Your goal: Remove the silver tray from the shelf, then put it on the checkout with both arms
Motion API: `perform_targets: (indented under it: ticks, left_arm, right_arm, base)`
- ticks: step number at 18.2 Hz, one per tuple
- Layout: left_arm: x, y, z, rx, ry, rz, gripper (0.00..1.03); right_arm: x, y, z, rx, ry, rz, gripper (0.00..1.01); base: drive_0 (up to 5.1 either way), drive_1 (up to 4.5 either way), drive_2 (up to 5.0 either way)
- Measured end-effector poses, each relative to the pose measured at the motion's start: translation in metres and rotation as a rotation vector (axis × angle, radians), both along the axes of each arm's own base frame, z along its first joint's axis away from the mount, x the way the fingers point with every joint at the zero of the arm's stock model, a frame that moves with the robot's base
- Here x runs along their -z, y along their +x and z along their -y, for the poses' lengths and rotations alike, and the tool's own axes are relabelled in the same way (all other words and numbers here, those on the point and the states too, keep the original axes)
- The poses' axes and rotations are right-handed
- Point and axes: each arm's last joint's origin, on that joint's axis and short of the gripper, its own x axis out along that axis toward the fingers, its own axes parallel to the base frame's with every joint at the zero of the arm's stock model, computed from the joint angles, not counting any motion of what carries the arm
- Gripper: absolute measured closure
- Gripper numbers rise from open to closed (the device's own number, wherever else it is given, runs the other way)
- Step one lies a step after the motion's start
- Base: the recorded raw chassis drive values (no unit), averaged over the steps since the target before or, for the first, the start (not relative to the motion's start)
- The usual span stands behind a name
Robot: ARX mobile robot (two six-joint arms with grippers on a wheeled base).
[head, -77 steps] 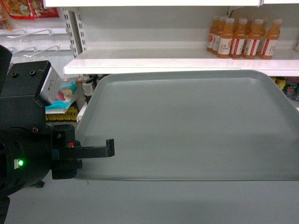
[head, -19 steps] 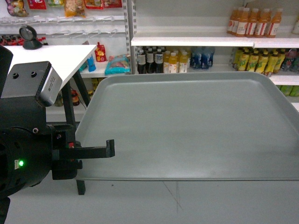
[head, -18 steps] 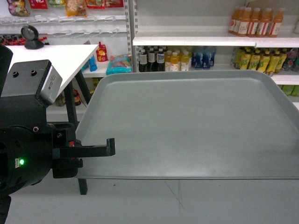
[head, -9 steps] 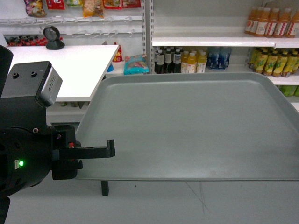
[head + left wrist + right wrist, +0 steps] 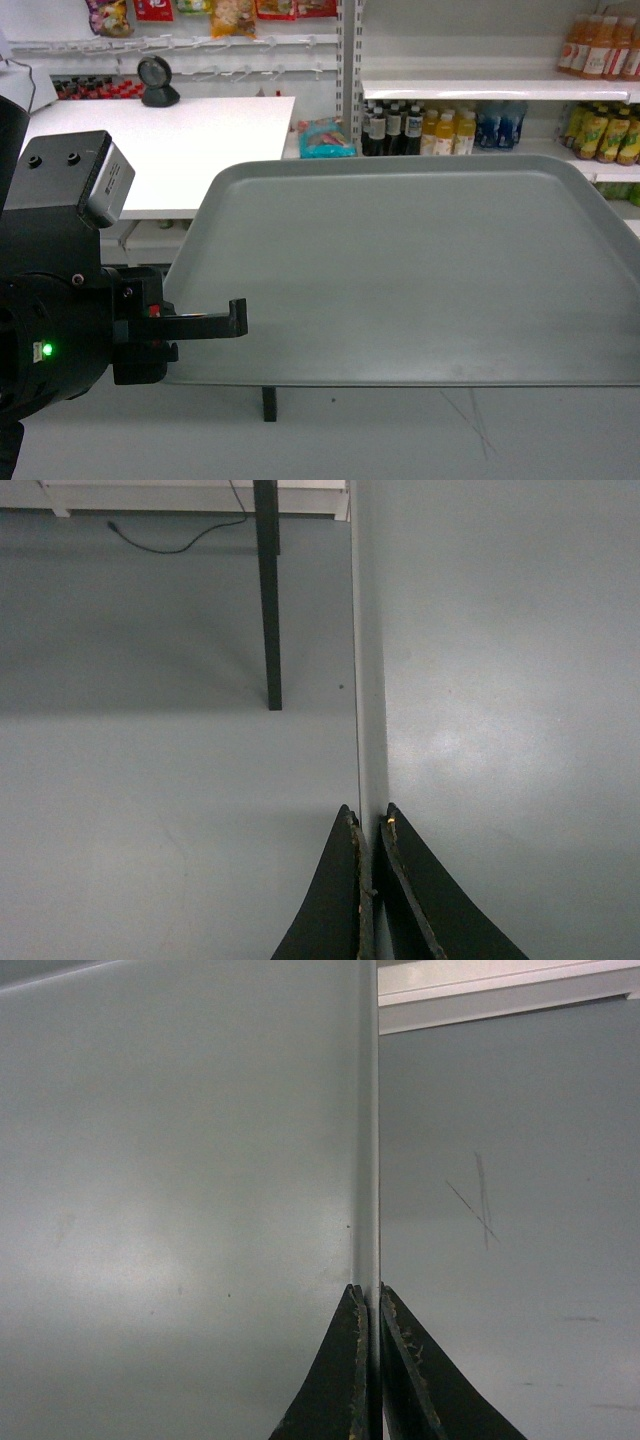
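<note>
The flat, dull grey-green rectangular tray (image 5: 420, 270) hangs level above the floor. The plain white countertop on black legs (image 5: 170, 150) stands far left.

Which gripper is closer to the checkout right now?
Left. The left gripper clamps the tray edge beside the checkout; the right gripper clamps the far edge.

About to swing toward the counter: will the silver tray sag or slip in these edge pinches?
The silver tray looks flat between both grips, so probably stiff. Its matte rim is thin and smooth where the left gripper and right gripper pinch it, so it may slip if jerked. Empty, likely light.
</note>
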Motion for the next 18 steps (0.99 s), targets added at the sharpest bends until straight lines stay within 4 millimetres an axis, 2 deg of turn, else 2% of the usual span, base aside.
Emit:
perform_targets:
  ticks: [18]
  left_arm:
    - [-0.0001,0.0001,-0.0001,-0.001,-0.001,0.002,1.0]
  right_arm:
    - [-0.0002,0.0,0.0,0.0,0.0,0.001,0.99]
  base:
    - [-5.0,2.44,2.4]
